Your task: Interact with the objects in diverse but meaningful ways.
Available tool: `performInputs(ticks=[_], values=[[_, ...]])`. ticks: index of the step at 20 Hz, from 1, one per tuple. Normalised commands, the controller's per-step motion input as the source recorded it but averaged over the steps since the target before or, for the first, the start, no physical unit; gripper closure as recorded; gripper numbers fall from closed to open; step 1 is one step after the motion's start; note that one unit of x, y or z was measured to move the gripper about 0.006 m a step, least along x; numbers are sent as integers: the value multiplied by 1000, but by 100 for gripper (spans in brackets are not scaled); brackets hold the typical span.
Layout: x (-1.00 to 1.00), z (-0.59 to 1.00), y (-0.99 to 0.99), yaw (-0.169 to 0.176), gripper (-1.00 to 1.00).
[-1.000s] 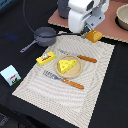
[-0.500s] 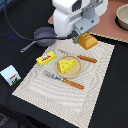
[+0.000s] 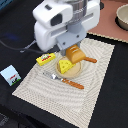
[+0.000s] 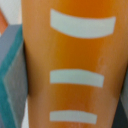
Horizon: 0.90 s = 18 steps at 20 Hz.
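Observation:
My white gripper (image 3: 74,48) is shut on the orange-brown scored bread block (image 3: 76,55) and holds it high above the round tan plate (image 3: 75,73). Up close in the wrist view, the bread block (image 4: 75,65) fills the picture with its white score marks, and a grey-teal finger pad (image 4: 11,75) presses its side. A yellow holed cheese wedge (image 3: 64,66) stands on the plate. The yellow red-labelled box (image 3: 45,59) lies on the mat toward the exterior view's left. A small white carton (image 3: 11,75) stands further left, off the mat.
A woven beige placemat (image 3: 75,102) covers the dark table. An orange-handled fork (image 3: 67,81) lies in front of the plate, and a knife handle (image 3: 90,60) shows behind it. A tan bowl (image 3: 123,17) sits at the back on the exterior view's right.
The arm has carried the bread block from the back of the mat forward and toward the exterior view's left, to high over the plate.

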Motion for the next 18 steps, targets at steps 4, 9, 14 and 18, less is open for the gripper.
performInputs(ticks=[4, 9, 14, 18], values=[[5, -111, -964, 0, 100], [119, -174, -830, 14, 100], [231, -251, -511, 30, 100], [298, -320, -246, 43, 100]])
